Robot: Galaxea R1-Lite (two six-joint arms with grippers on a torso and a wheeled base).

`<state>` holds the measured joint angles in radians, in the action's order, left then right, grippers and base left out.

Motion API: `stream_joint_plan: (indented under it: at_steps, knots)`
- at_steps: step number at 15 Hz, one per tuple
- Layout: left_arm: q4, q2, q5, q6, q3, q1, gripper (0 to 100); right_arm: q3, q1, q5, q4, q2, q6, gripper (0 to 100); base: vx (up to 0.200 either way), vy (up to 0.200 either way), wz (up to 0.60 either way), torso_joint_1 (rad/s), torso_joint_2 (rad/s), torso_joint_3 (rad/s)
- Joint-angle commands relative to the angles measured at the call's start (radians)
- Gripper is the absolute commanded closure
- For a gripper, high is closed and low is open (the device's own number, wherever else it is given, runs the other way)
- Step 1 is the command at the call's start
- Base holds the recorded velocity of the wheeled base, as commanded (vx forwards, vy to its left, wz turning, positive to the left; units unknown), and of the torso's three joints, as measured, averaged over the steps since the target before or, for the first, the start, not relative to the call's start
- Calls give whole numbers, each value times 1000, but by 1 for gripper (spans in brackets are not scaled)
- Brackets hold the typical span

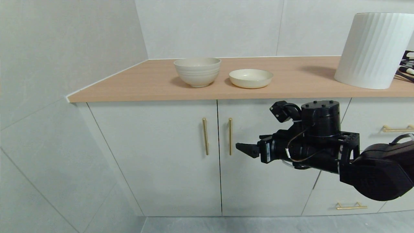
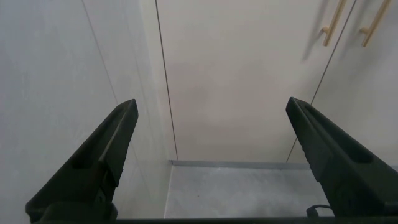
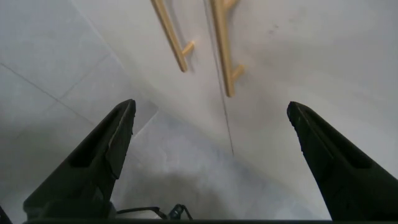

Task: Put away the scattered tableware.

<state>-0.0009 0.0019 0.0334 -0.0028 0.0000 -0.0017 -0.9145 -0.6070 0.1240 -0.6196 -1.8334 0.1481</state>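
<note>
A deep cream bowl (image 1: pixel 197 71) and a shallow cream dish (image 1: pixel 251 78) stand side by side on the wooden countertop (image 1: pixel 291 87). Below the counter's edge my right gripper (image 1: pixel 241 148) hangs in front of the closed cabinet doors, its tip just right of the right brass handle (image 1: pixel 230 136). In the right wrist view this gripper (image 3: pixel 210 109) is open and holds nothing, with both handles (image 3: pixel 224 46) ahead of it. My left gripper (image 2: pixel 211 104) is open too, low down and facing the left cabinet door (image 2: pixel 236 81) near the floor.
A tall white ribbed container (image 1: pixel 372 48) stands on the counter at the right, with dark utensils (image 1: pixel 407 66) behind it. Drawers with brass pulls (image 1: pixel 397 128) sit right of the doors. A tiled wall (image 1: pixel 48 113) closes the left side.
</note>
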Motion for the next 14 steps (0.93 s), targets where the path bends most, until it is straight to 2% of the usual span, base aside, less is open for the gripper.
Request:
stream_joint_plan:
  at_steps: [1,3,10,12,14]
  knots:
    - [-1,0,-1,0,0,0,0,-58,-23,-4,-25,-56,65,0,0,0,0,0,0,0]
    - [-1,0,-1,0,0,0,0,-118,-30,0,-12,-90,179,0,0,0,0,0,0,0]
    - [1,0,-1,0,0,0,0,-165,-27,5,-14,-162,226,0,0,0,0,0,0,0]
    - [-1,0,-1,0,0,0,0,-207,-27,34,-40,-196,306,0,0,0,0,0,0,0]
    - [-1,0,-1,0,0,0,0,-238,-16,37,-55,-227,318,0,0,0,0,0,0,0]
